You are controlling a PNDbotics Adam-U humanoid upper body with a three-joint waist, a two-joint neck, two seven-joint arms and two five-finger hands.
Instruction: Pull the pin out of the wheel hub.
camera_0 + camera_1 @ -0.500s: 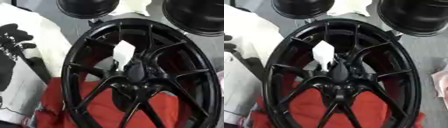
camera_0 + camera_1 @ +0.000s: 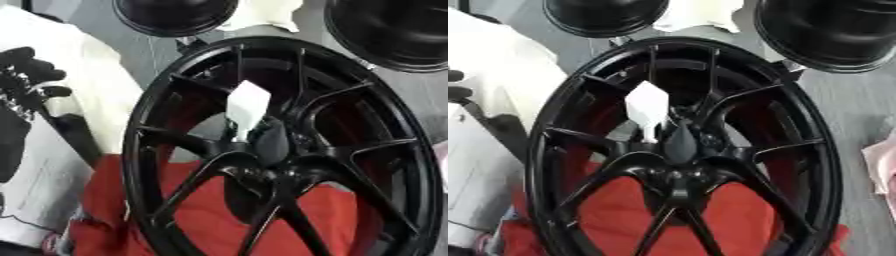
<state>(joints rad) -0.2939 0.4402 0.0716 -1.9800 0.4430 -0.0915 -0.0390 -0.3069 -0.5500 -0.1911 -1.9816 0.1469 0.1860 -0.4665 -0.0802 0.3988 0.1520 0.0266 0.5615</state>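
Note:
A large black wheel hub (image 2: 385, 150) with thin spokes lies tilted across the middle of both views, resting on a red cloth (image 2: 201, 215). The pin (image 2: 248, 106) is a white, block-shaped piece on a thin stem. It stands upright in the hub just left of the dark centre cap (image 2: 269, 142). My left hand (image 2: 28, 75) shows at the left edge, black, held in the air in front of white cloth with its fingers relaxed and nothing in them. It is well apart from the pin. My right hand is in neither view.
Two more black wheels lie at the top, one in the middle (image 2: 175, 15) and one at the right (image 2: 394, 30). A white cloth (image 2: 96, 75) covers the left side. A pink thing (image 2: 882, 160) shows at the right edge, and grey floor (image 2: 859, 100) lies beside the hub.

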